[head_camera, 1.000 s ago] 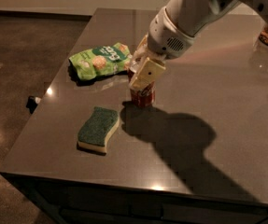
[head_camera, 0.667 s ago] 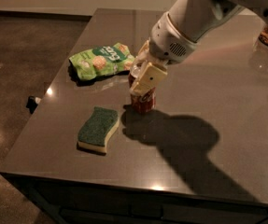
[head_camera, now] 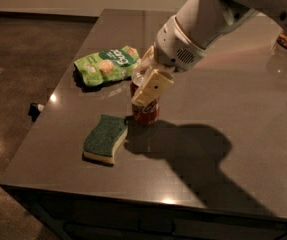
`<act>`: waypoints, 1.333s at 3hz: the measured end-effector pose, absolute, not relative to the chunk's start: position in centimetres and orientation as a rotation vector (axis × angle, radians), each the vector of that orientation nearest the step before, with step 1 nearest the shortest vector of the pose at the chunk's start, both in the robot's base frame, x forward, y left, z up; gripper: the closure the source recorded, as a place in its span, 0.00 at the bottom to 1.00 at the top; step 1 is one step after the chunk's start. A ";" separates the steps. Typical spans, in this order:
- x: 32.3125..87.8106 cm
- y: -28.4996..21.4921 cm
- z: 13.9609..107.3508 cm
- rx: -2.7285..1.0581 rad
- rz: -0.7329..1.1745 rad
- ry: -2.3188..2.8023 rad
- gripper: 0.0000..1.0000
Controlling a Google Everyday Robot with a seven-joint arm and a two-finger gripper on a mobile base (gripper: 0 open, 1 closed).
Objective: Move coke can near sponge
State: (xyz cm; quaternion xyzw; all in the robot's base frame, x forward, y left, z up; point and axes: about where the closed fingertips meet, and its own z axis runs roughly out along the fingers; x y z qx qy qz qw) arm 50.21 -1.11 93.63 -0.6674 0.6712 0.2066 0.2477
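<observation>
The coke can (head_camera: pixel 146 113) is a small red can with white script, standing upright on the dark table (head_camera: pixel 223 84). My gripper (head_camera: pixel 144 88) comes down from the upper right and is opening around the can's top. One cream finger (head_camera: pixel 154 85) covers the can's upper front. The sponge (head_camera: pixel 106 138), dark green over pale yellow, lies flat just left and in front of the can, with a small gap between them.
A green crinkled snack bag (head_camera: pixel 108 65) lies behind and to the left of the can. A glass container (head_camera: pixel 286 51) stands at the far right edge of the table. The table's left and front edges are close to the sponge.
My gripper has carried the coke can a little to the left and toward the front, closer to the sponge. The sponge and the snack bag have not moved.
</observation>
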 end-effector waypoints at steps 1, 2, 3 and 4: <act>50.1 -0.6 93.0 -1.827 0.582 1.833 0.28; 50.3 -0.7 92.1 -1.832 0.587 1.855 0.04; 50.3 -0.7 92.1 -1.834 0.586 1.855 0.00; 50.3 -0.7 92.1 -1.834 0.586 1.855 0.00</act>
